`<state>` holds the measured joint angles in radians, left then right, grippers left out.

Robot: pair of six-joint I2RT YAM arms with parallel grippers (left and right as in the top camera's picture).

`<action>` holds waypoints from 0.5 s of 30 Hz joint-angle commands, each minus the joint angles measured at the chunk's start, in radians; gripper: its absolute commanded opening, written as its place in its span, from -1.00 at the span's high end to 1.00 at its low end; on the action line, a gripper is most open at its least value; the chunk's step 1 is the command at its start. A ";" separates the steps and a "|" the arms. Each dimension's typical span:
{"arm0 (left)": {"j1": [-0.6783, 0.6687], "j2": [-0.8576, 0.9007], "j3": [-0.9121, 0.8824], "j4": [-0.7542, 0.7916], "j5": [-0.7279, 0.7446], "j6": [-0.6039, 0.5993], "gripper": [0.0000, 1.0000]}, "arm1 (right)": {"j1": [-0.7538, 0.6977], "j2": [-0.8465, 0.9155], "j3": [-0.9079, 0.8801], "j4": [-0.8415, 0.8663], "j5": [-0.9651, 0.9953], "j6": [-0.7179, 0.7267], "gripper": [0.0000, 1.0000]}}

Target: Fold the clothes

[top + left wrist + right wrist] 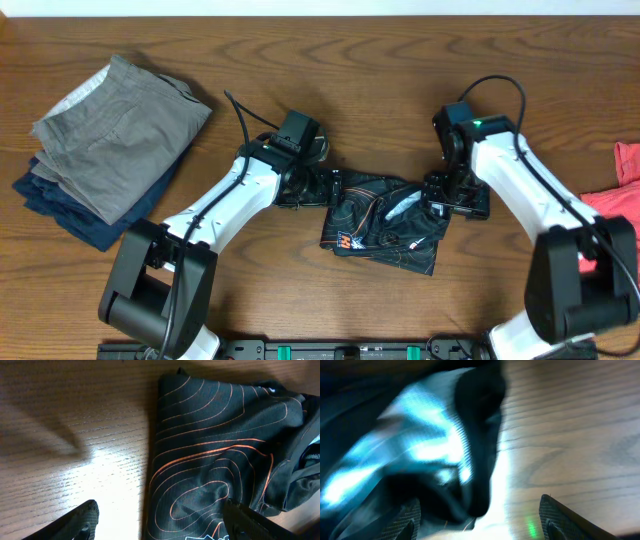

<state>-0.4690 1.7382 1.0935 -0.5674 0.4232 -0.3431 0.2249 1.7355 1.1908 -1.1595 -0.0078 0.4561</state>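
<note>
Jersey: black, thin, orange contour lines; lay as a compact, uneven bundle at the middle of the tabletop, between the two arms, not yet a tidy fold.
Left claw: stood at the bundle's left edge with its fingers spread wide, one over bare wood, the other over cloth. It pinched nothing.
Right claw: stood at the bundle's right edge, also spread. In the blurred wrist view a dark fold with a shiny lining lay between the fingers, but they had not closed on it.
Step in hand: probably taking hold of opposite edges to draw the bundle flat or square it.
Doing it well: each claw needed to come low to the wood and close on one clean edge, not a wad of layers. Both then needed to pull evenly, so the cloth spread without twisting.
Risk: fabric looked thin and slippery, so a shallow pinch would likely slide off, and a lopsided pull would drag the whole bundle.
Bystanders: folded trousers at far left and red shirt at the right edge, both well apart, were to be left alone.
</note>
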 commanded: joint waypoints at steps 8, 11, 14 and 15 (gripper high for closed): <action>-0.054 0.007 -0.010 0.039 -0.021 -0.003 -0.61 | 0.057 -0.138 0.015 0.010 -0.221 -0.316 -0.45; -0.061 0.008 -0.010 0.053 -0.027 -0.002 -0.63 | 0.068 -0.126 -0.029 0.056 -0.217 -0.315 -0.42; -0.061 0.013 -0.010 0.061 -0.031 -0.003 -0.63 | 0.071 -0.114 -0.072 0.106 -0.218 -0.315 -0.39; -0.061 0.018 -0.010 0.061 -0.032 -0.002 -0.63 | 0.071 -0.114 -0.090 0.125 -0.218 -0.315 -0.38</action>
<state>-0.5304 1.7386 1.0893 -0.5114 0.4110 -0.3431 0.2897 1.6077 1.1404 -1.0538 -0.2127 0.1699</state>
